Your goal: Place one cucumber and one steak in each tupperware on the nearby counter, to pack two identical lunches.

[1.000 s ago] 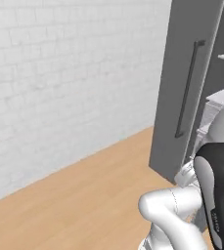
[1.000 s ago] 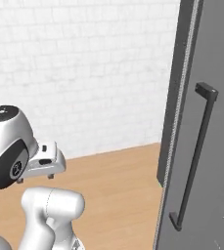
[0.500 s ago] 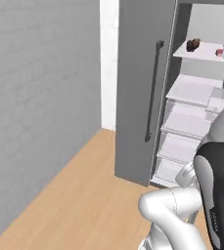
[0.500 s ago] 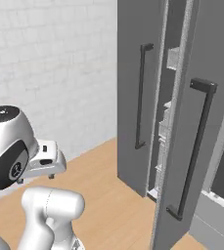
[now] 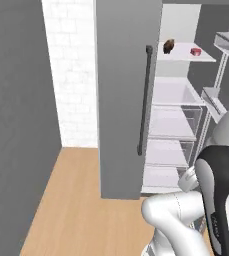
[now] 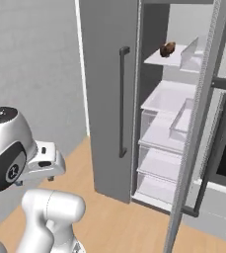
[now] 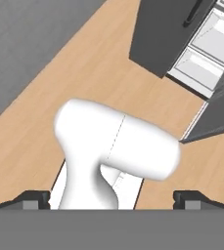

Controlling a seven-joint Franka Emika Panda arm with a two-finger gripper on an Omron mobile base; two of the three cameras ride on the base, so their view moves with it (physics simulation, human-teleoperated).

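In the hand view my gripper (image 7: 111, 199) is open, its two dark fingertips (image 7: 35, 198) far apart with nothing between them, pointing down at the wooden floor over my own arm. An open fridge stands ahead. On its top shelf lie a small brown lump (image 5: 169, 46) (image 6: 168, 49) and a small red item (image 5: 195, 51); I cannot tell which food each is. The tupperware, the cucumbers and the counter are out of view.
The grey fridge door (image 5: 128, 95) with its long dark handle (image 5: 144, 100) stands closed to the left of the shelves and clear drawers (image 5: 173, 122). A second door with racks (image 6: 203, 123) hangs open on the right. A white brick wall (image 5: 68, 75) and wooden floor (image 5: 76, 210) lie left.
The whole picture has swung as the base turned: the brick wall slid away left and the open fridge came to the middle of both base views. The arm keeps its folded pose.
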